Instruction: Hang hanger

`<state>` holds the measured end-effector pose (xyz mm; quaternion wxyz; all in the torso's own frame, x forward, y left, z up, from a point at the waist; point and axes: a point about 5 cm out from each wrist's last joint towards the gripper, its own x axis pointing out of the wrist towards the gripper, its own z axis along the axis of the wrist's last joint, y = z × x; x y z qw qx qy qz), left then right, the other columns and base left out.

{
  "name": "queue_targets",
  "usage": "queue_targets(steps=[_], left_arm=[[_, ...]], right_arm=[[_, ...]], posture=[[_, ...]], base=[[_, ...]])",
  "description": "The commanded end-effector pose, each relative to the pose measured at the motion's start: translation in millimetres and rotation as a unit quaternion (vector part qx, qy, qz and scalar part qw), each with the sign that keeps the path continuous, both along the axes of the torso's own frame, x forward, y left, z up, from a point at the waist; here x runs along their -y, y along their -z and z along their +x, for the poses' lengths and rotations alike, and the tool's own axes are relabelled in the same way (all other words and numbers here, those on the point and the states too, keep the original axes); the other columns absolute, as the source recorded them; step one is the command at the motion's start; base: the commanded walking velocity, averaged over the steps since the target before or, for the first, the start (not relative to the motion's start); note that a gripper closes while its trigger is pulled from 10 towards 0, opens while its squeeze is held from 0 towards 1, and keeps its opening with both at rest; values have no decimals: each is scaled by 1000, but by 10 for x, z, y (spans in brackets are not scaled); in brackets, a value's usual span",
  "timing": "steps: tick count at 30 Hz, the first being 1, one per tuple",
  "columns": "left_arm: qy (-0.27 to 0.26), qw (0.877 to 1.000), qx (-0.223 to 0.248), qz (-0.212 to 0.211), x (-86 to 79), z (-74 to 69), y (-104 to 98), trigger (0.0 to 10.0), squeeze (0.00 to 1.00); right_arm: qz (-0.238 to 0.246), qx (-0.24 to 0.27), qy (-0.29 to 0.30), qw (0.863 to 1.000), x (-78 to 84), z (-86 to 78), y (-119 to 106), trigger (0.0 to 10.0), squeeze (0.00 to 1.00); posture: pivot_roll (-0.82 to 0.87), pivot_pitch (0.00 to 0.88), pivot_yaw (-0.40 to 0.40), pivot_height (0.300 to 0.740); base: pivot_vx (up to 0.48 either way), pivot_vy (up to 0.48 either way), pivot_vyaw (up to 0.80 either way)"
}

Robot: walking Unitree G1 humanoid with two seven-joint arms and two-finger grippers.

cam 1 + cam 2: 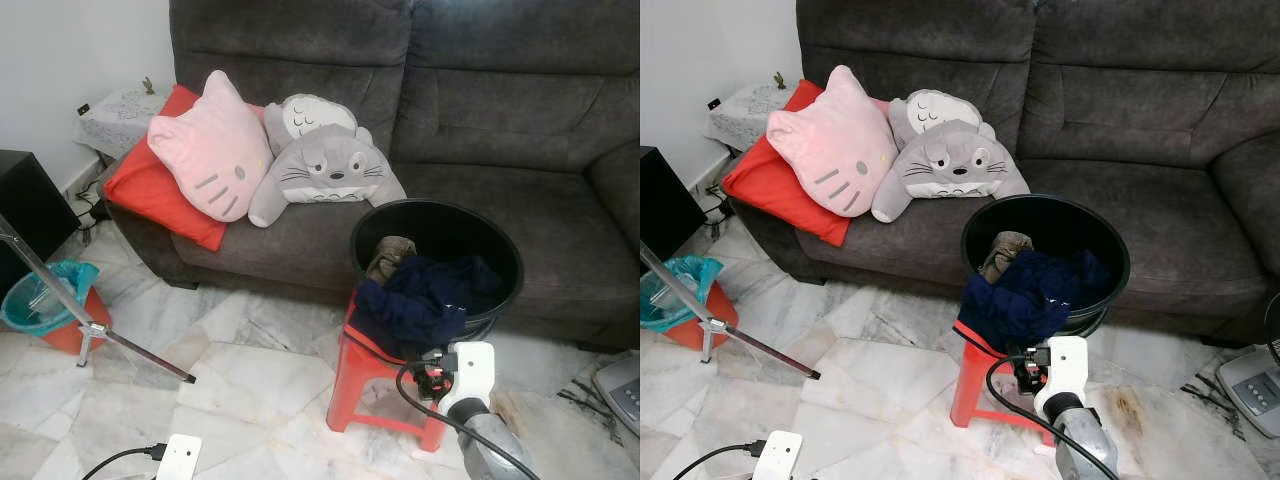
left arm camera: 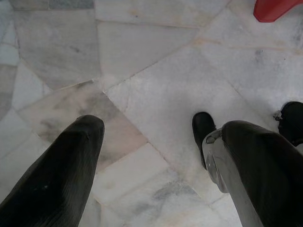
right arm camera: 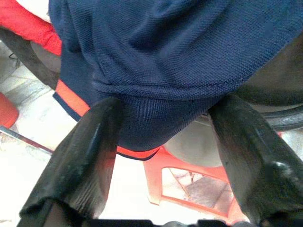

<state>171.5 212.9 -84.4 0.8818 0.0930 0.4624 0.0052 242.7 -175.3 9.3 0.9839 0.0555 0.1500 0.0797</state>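
Note:
A navy garment (image 1: 420,300) with a red trim hangs over the front rim of a black basket (image 1: 440,205). The basket stands on a red plastic stool (image 1: 365,385) in front of the sofa, and a beige cloth (image 1: 390,255) lies inside it. My right gripper (image 3: 165,142) is open just in front of the garment (image 3: 180,56), whose hanging fold sits at the mouth of the two fingers (image 3: 90,156). Its white wrist (image 1: 465,375) shows just below the basket. My left gripper (image 2: 161,179) hangs open above the marble floor with nothing in it. I see no hanger.
A dark grey sofa (image 1: 500,120) carries a pink cat pillow (image 1: 210,150), a grey plush (image 1: 325,165) and a red cushion (image 1: 150,190). A metal stand leg (image 1: 100,330) crosses the floor at left, beside a red bin with a teal liner (image 1: 40,300). A grey device (image 1: 620,390) lies at right.

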Motion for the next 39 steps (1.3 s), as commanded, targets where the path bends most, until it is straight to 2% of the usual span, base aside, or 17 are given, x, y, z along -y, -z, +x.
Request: queue_targets(steps=[1, 13, 20, 28, 32, 39], left_arm=[[7, 1000, -10, 6, 10, -21, 15, 10000, 0], [12, 1000, -8, 6, 38, -9, 14, 10000, 0], [16, 1000, -8, 9, 45, -2, 13, 10000, 0], [20, 1000, -10, 11, 32, -3, 11, 10000, 0], [23, 1000, -10, 9, 76, -12, 22, 10000, 0], [26, 1000, -11, 10, 79, -13, 24, 10000, 0]], right_arm=[[-1, 10, -5, 1000, -23, 4, -35, 0, 0], [-5, 21, -10, 1000, -27, 14, -96, 0, 0], [-15, 42, -18, 999, -32, -2, -205, 0, 0], [-39, 76, -23, 996, 19, -78, -438, 0, 0], [-45, 100, -22, 994, 32, -94, -623, 0, 0], [-69, 163, 12, 984, 104, 88, -1038, 0, 0]], posture=[[-13, 0, 26, 740], [-13, 0, 24, 740], [-17, 0, 24, 740], [-26, 0, 24, 740], [-30, 0, 24, 740], [-35, 0, 29, 740]], base=[[0, 0, 0], [0, 0, 0], [0, 0, 0], [0, 0, 0], [0, 0, 0], [0, 0, 0]])
